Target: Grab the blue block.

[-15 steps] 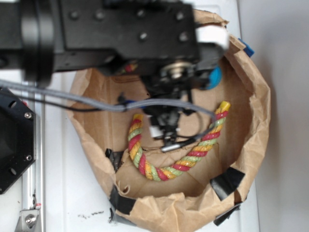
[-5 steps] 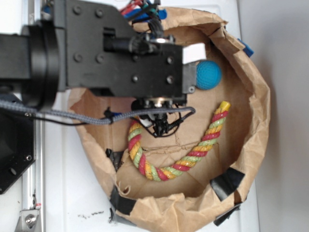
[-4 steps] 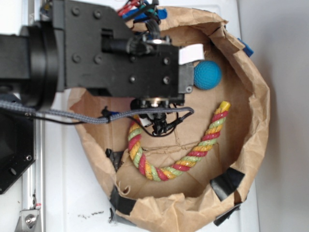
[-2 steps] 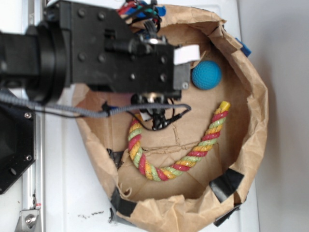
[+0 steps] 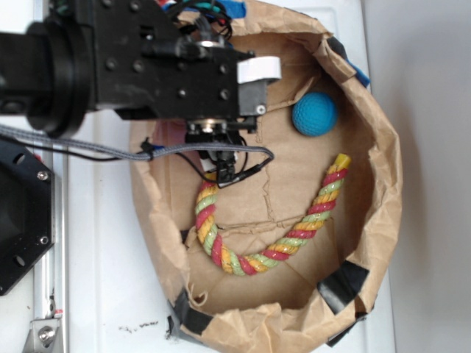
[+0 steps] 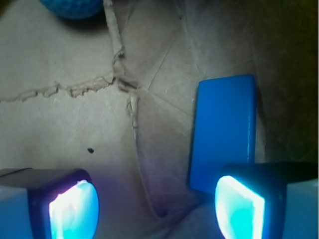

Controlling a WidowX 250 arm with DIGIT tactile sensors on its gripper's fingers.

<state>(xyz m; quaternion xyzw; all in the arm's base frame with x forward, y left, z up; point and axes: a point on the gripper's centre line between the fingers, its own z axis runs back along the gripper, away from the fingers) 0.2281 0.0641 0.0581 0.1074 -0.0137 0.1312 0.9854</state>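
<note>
Lying flat on the creased paper floor of the brown bag (image 5: 383,169), the blue block (image 6: 224,132) has its near end just under the right finger pad (image 6: 238,209); the gripper (image 6: 157,209) has its jaws spread wide and empty, with the teal dimpled ball (image 6: 75,7) beyond.

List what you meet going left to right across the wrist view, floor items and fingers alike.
Left finger pad → teal dimpled ball at the top edge → blue block lying on the brown paper → right finger pad, its housing overlapping the block's near end.
</note>
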